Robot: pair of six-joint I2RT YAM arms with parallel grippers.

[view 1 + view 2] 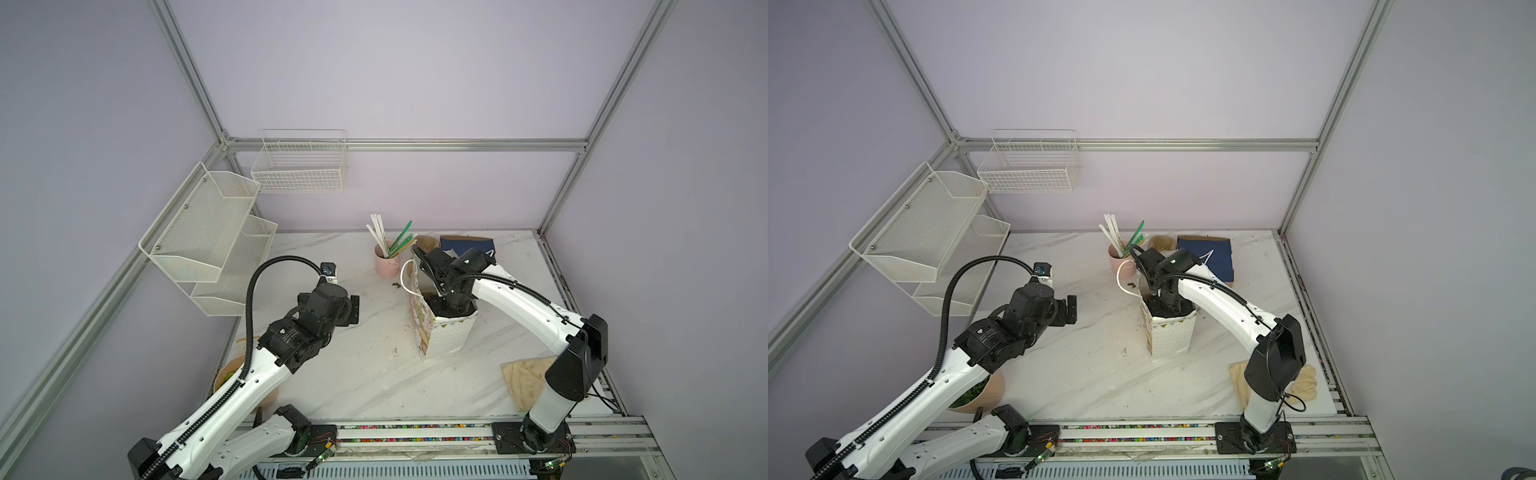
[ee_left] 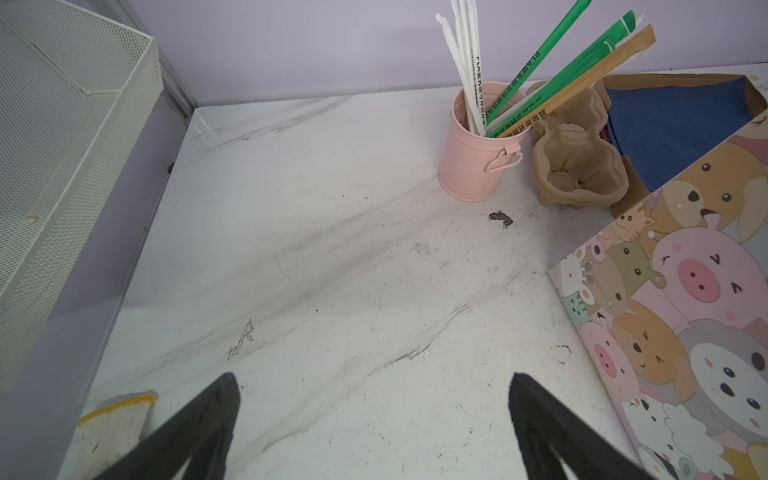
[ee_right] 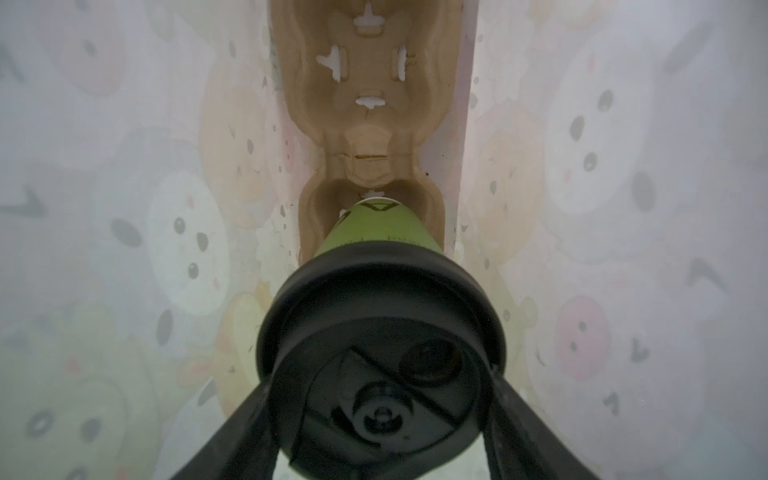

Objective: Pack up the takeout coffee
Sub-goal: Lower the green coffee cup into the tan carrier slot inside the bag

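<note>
Right gripper (image 3: 380, 386) is clamped on the takeout coffee (image 3: 376, 228) at its black-lidded top, down inside the cartoon-animal gift bag (image 3: 124, 174). The cup's base is at one pocket of the pulp cup tray (image 3: 365, 75), can't tell if it's seated. Left gripper (image 2: 374, 382) hangs wide open and empty over the marble table (image 2: 332, 270).

We think this is a robot lab. We see plain purple walls (image 1: 415, 75) in a metal frame (image 1: 415, 144), a white table (image 1: 365, 374), and a left robot arm (image 1: 249, 386) and a right robot arm (image 1: 519, 305) bolted to a rail (image 1: 415, 434) at the table's front
</note>
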